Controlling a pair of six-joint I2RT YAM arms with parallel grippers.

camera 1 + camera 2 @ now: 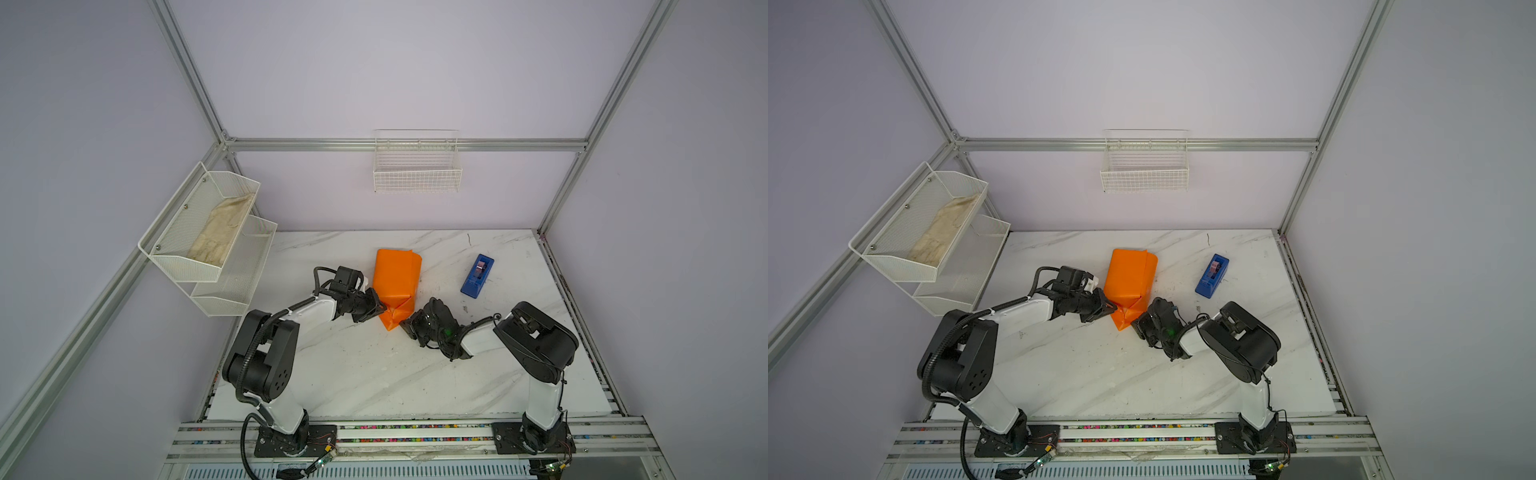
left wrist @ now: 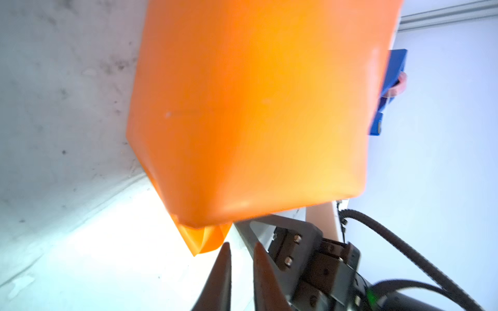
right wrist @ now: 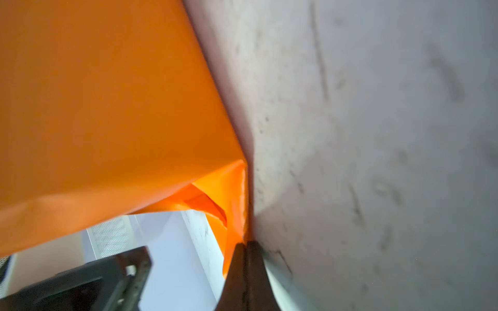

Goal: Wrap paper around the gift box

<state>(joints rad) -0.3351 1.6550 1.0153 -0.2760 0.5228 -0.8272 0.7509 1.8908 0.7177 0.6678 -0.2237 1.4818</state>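
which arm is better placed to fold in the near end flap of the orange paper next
Right, probably. The right gripper is shut on the loose end flap of the paper, while the left gripper sits beside that corner with jaws slightly apart, holding nothing.

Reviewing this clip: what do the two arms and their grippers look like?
Both arms have white link shells and black joint housings on black base plates: left arm, right arm. A ribbed black cable hose loops along the left arm. The left gripper and right gripper are black, with slim dark tapered fingers. A green light glows on the right wrist.
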